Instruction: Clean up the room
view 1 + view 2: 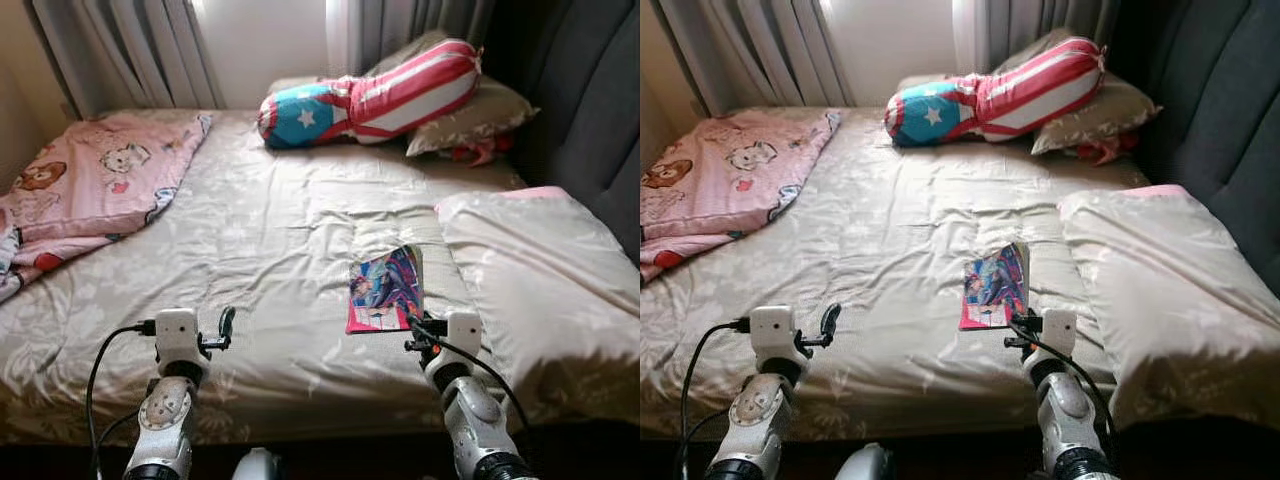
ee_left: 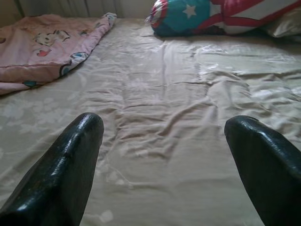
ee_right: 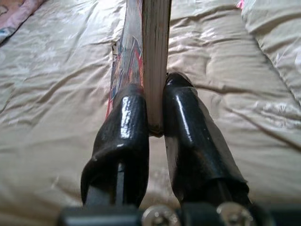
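Observation:
A thin book with a bright pink-and-blue cover [image 1: 384, 289] is held a little above the beige bed sheet [image 1: 260, 240], near the bed's front edge. My right gripper [image 3: 155, 123] is shut on the book's [image 3: 155, 61] near end, with the white page block squeezed between both black fingers [image 3: 123, 136]. My left gripper [image 2: 164, 141] hovers open over bare sheet at the front left, and its two fingertips [image 2: 77, 150] stand wide apart with nothing between them.
A folded pink cartoon blanket [image 1: 85, 180] lies at the bed's left. A stars-and-stripes bolster [image 1: 370, 95] and a grey pillow [image 1: 470, 118] rest at the head. A large pale folded blanket lies at the right, beside a dark headboard [image 1: 590, 110].

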